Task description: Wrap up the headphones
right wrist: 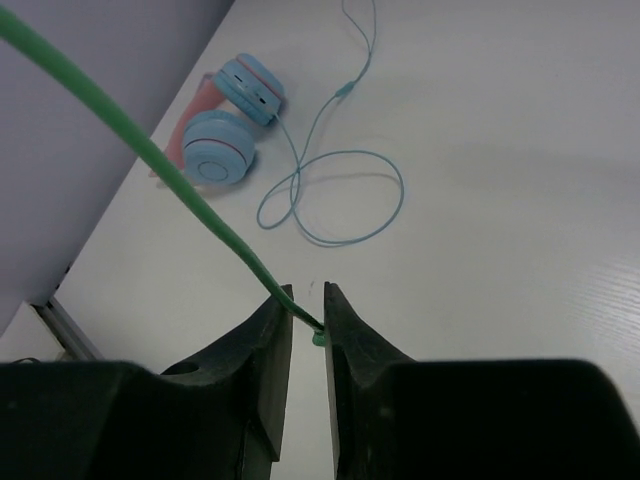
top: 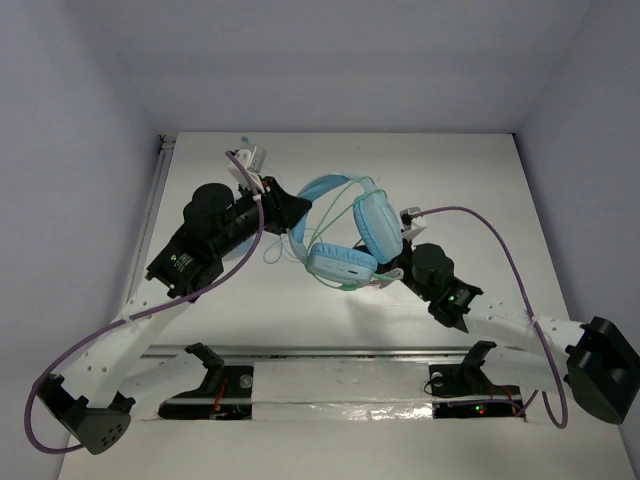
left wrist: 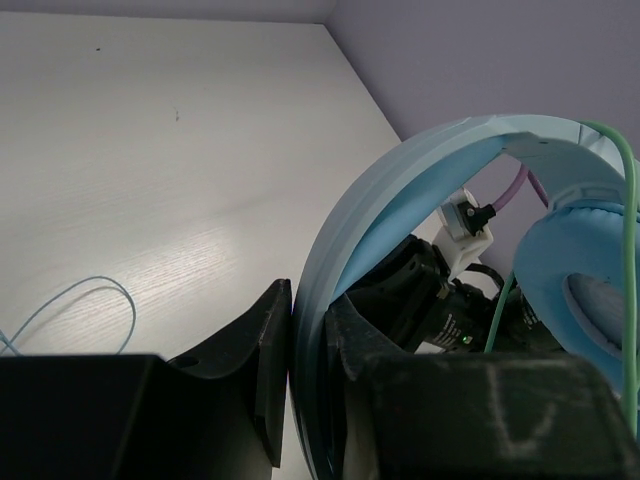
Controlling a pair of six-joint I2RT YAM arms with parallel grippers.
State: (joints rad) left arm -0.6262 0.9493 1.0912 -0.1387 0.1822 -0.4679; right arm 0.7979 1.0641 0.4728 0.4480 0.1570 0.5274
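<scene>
The light-blue headphones (top: 345,235) are held up above the middle of the table, their earcups (top: 375,222) turned toward the right arm. My left gripper (left wrist: 308,295) is shut on the wide blue headband (left wrist: 420,160), one finger on each face. The thin green cable (right wrist: 180,185) runs taut from the upper left down into my right gripper (right wrist: 307,292). It lies over the left fingertip and ends against the right finger. Those jaws stand a narrow gap apart, wider than the cable. In the top view the right gripper sits just under the earcups.
Smaller pink-banded headphones (right wrist: 225,120) with blue earcups lie on the table by the wall. Their thin blue cable (right wrist: 340,200) loops over the table beside them. Purple camera leads (top: 480,225) arc off both wrists. A metal rail (top: 330,352) crosses the near edge.
</scene>
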